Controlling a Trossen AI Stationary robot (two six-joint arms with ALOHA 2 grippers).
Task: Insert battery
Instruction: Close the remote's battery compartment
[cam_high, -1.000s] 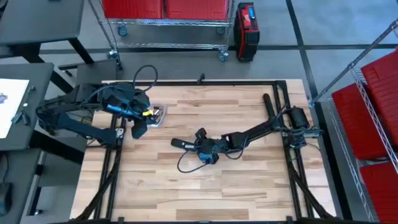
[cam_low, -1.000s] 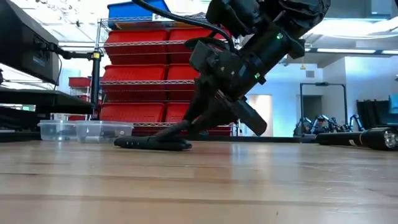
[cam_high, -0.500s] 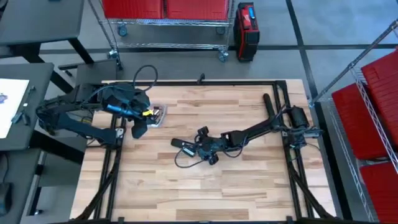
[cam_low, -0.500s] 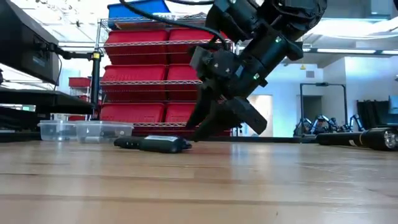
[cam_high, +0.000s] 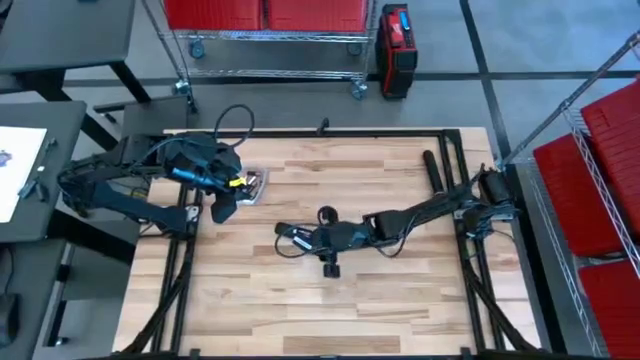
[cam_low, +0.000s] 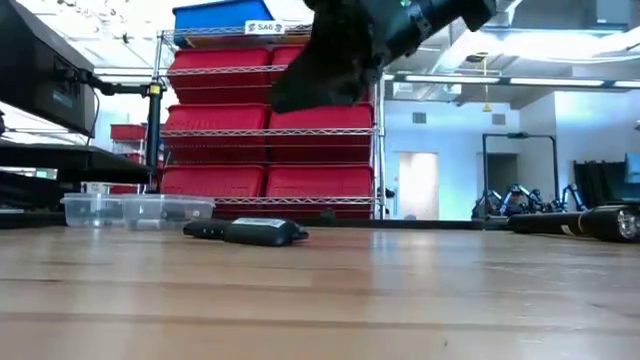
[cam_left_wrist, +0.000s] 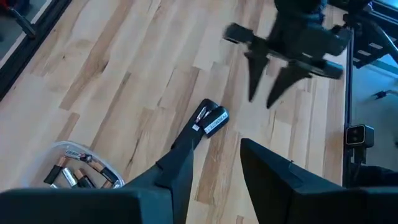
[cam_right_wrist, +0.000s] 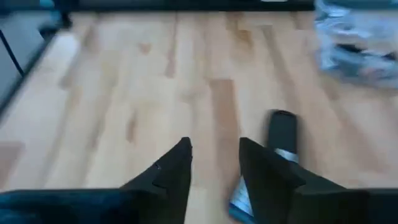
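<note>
A black device (cam_left_wrist: 208, 119) lies flat on the wooden table near its middle, with a light label showing at one end; it also shows in the low view (cam_low: 245, 232) and the high view (cam_high: 290, 231). My right gripper (cam_left_wrist: 272, 84) hangs open above the table just beyond the device, fingers pointing down and nothing between them; in its own view (cam_right_wrist: 214, 163) the device (cam_right_wrist: 280, 134) lies off to one side. My left gripper (cam_left_wrist: 216, 171) waits open at the table's left, beside a clear tub of batteries (cam_left_wrist: 78, 173).
The clear tub (cam_high: 254, 185) stands at the table's left-far part; in the low view two clear tubs (cam_low: 135, 208) show behind the device. A black cylinder (cam_high: 432, 165) lies by the right frame. Red bin shelves stand beyond the far edge.
My right gripper has gone up from the device, from table height to well above it, and has turned about its wrist. The device stays lying flat on the table.
</note>
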